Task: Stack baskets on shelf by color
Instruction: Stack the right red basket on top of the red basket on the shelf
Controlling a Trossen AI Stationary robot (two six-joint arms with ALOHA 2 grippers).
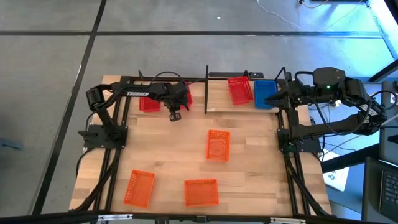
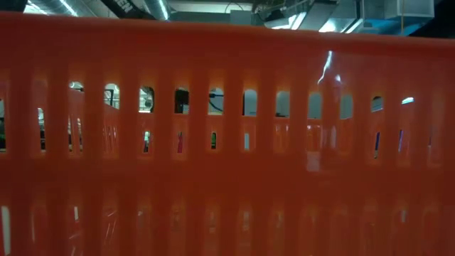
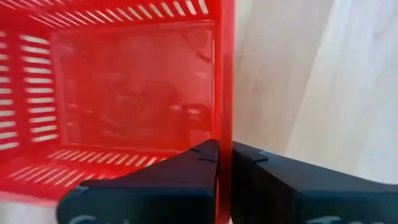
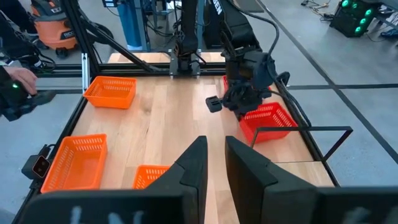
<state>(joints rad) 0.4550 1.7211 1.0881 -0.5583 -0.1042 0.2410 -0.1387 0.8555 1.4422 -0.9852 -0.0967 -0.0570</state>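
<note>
Counter: I see light wood planks inside a black frame.
Floor: grey, crossed by dark seam lines.
Shop vacuum: orange and black, standing past the counter's far corner.
Person's hand: at the picture's edge, beside the counter.
Cables: I see a dark tangle off the counter's right side.

An orange basket fills the low view, hiding the table and both arms behind it.

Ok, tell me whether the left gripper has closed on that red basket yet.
Closed. In the left wrist view the left gripper has its fingers pinched on the red basket, at its side wall, one finger inside and one outside.
</note>
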